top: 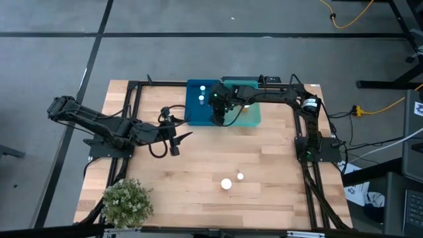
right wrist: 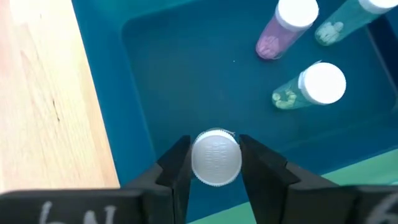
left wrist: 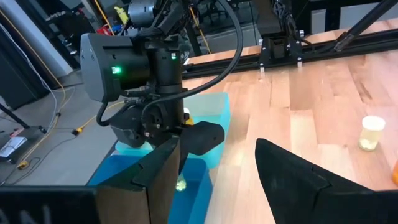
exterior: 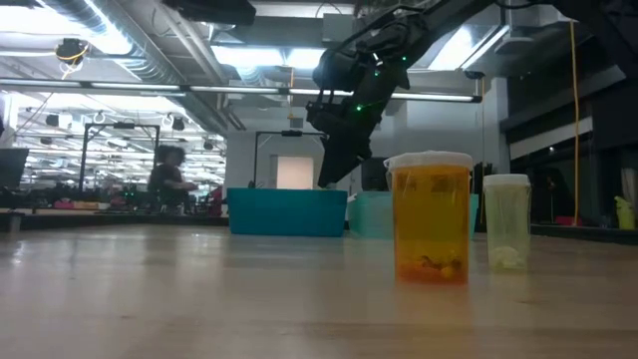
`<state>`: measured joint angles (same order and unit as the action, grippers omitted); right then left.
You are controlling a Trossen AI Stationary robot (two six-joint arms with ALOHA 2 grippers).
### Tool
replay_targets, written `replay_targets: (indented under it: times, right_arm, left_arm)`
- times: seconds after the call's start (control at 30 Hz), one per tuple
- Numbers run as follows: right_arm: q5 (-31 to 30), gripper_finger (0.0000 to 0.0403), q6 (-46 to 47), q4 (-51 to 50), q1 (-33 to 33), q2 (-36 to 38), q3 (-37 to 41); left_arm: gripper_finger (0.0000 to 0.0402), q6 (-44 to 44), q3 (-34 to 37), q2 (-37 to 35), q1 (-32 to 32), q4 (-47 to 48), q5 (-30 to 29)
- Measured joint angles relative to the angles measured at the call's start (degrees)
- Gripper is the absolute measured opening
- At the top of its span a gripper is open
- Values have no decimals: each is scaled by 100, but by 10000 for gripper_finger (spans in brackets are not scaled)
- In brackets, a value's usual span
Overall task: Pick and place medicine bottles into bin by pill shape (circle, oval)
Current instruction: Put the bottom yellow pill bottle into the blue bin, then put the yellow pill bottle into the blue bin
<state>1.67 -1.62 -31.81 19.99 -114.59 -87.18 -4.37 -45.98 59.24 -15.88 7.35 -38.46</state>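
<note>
My right gripper point(right wrist: 216, 168) hangs over the dark blue bin point(right wrist: 186, 74) at the table's far side, shut on a white-capped medicine bottle point(right wrist: 216, 157). It also shows in the high view point(top: 218, 114) and the low view point(exterior: 337, 165). Three capped bottles point(right wrist: 311, 87) stand on the bin's floor. An amber bottle point(exterior: 431, 219) and a slimmer pale bottle point(exterior: 506, 221) stand upright on the table near its front, seen from above as two white caps point(top: 227, 184). My left gripper point(top: 178, 140) is open and empty at the table's left middle. My right gripper pinches the bottle's round white cap point(right wrist: 216, 144) between its two fingers, one on each side. The fingers come from above, pointing down into the bin. The bottle's body is hidden under the cap; it is held upright above the bin floor.
A teal bin point(top: 250, 116) stands against the blue bin's right side. A potted plant point(top: 127, 201) sits at the near left corner. Black rails point(top: 132, 119) run along the table's left, right and far edges. Bare wood lies in the table's middle.
</note>
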Motion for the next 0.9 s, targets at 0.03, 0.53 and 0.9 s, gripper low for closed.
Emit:
replay_targets:
  times: [0.03, 0.53, 0.9]
  right_arm:
    - [0, 125, 1, 7, 0, 0, 0]
    - [-4, 175, 4, 22, -2, -2, 0]
    - [-190, 176, 249, -713, -275, 1118, 0]
  left_arm:
    - [202, 33, 0, 0, 0, 0, 0]
    - [202, 126, 4, 0, 0, 87, 2]
    - [202, 125, 4, 1, -2, 83, 2]
